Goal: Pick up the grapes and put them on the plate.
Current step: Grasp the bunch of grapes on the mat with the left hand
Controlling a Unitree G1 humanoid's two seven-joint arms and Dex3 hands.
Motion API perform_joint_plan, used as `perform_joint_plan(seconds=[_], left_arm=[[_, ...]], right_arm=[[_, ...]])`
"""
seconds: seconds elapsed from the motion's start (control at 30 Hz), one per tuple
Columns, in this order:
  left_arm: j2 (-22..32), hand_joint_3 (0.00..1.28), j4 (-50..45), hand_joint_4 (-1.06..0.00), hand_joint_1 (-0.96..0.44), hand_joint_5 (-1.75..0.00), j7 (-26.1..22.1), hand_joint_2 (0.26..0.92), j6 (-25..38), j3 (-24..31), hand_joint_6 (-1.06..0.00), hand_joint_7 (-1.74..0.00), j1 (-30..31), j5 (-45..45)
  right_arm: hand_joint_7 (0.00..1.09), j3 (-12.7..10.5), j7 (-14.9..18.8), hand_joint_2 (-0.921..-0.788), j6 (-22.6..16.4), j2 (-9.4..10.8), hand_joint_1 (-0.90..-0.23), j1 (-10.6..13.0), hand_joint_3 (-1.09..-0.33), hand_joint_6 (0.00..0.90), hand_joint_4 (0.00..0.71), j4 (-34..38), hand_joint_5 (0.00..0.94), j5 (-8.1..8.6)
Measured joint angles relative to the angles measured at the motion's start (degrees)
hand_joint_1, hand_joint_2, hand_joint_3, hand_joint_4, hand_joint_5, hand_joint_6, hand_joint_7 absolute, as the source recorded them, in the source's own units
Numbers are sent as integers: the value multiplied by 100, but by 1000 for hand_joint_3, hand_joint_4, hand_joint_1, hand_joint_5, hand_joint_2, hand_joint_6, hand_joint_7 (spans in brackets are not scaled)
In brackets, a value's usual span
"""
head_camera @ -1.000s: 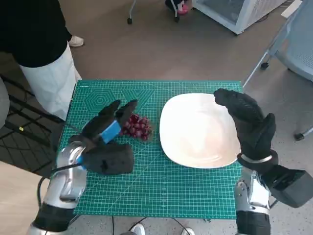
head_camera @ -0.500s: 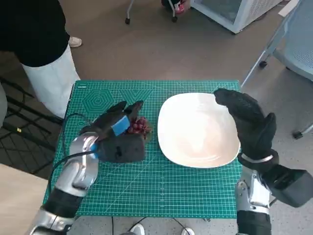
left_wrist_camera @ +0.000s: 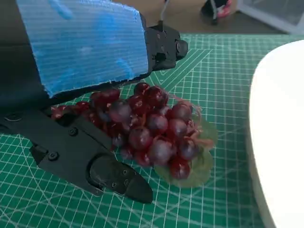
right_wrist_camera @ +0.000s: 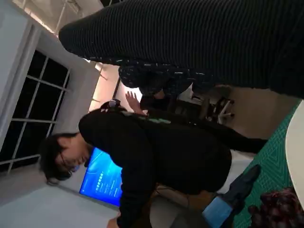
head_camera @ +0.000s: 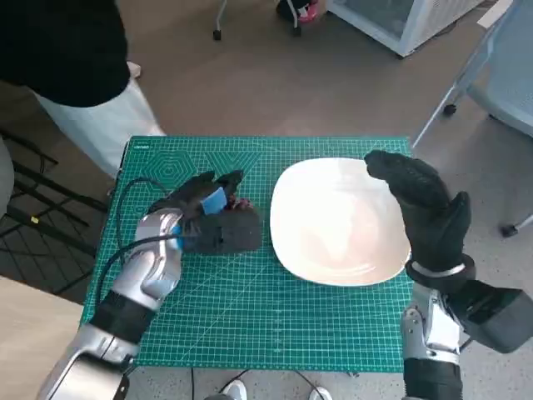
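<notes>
Green mat (head_camera: 275, 325) under plate (head_camera: 337, 221), grapes (left_wrist_camera: 152, 130).

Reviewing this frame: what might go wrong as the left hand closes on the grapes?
1. The left hand straddles the grapes with fingers only alongside them; a loose close might pinch a few berries and let the bunch slip out.
2. The plate rim lies close beside the bunch, so a low carry may knock it.
</notes>
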Motion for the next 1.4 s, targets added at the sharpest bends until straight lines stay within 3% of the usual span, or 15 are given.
perform_joint_plan(seconds=[0.77, 1.4], left_arm=[[-461, 2, 2341, 1, -398, 1, 436, 710, -294, -327, -47, -2, -894, -299], [-660, 0, 3368, 1, -340, 1, 716, 704, -703, -519, -84, -13, -1277, -338]], right_arm=[[458, -38, 3, -921, -35, -9, -505, 13, -624, -1, 211, 23, 1, -22], [458, -89, 30, -921, -38, -12, -498, 13, -628, -1, 210, 62, 0, -18]])
